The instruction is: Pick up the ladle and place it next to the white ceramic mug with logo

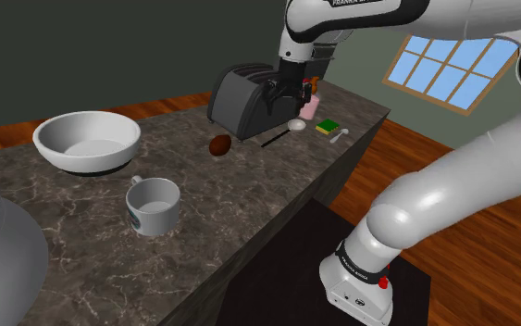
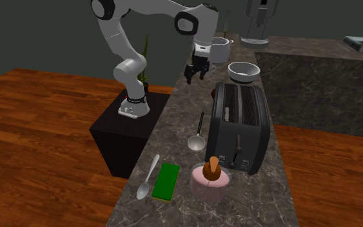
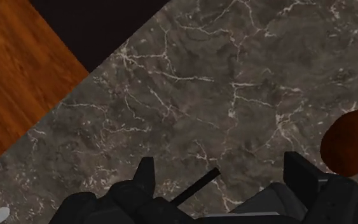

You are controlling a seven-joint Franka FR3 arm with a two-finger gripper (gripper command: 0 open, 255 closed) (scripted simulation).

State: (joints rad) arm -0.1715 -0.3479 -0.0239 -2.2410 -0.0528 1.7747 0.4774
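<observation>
We find the gripper point(image 1: 279, 104) hanging above the dark marbled counter point(image 1: 82, 231), clear of its surface, in front of the black toaster point(image 1: 244, 100). Its two fingers point(image 3: 147, 179) stand apart and clasp nothing. In the wrist view the tip of a thin black handle shows in the gap between them, touched by neither.

The ladle point(image 2: 196, 141) lies flat on the counter just beside the toaster's long side. Its pale round bowl is toward the pink cup point(image 2: 209, 184) and green sponge point(image 2: 167, 180), and its black handle points back toward the gripper. A grey spoon point(image 2: 147, 178) lies next to the sponge at the counter's edge.

The white mug point(image 1: 154, 206), with a dark mark on its side, stands upright well apart from the ladle, toward the shoulder view's left and near the large white bowl point(image 1: 87, 139). Between the mug and the ladle rests a brown rounded object point(image 1: 219, 144) — we cannot tell what it is. It also shows beside one finger in the wrist view.
</observation>
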